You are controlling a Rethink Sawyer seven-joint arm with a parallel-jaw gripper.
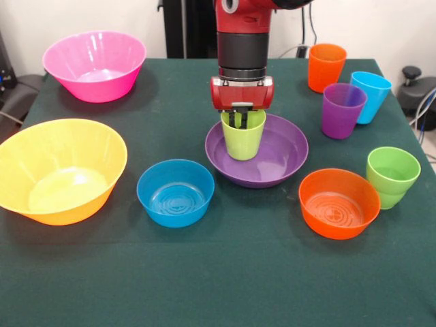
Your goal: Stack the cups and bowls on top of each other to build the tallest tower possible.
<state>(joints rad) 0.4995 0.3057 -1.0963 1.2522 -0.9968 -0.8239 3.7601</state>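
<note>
We see the pincer (pixel 239 121) reaching down at a slant into the lime-yellow cup (pixel 242 139), fingers on its rim, though we cannot tell how tightly they grip. That cup stands upright inside the wide purple bowl (pixel 272 163), with the small blue bowl (pixel 176 192) just beside it on the table (pixel 218 279).

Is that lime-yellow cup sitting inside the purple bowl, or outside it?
Inside. The lime-yellow cup stands upright, mouth up, within the purple bowl, the gripper reaching into it.
</note>
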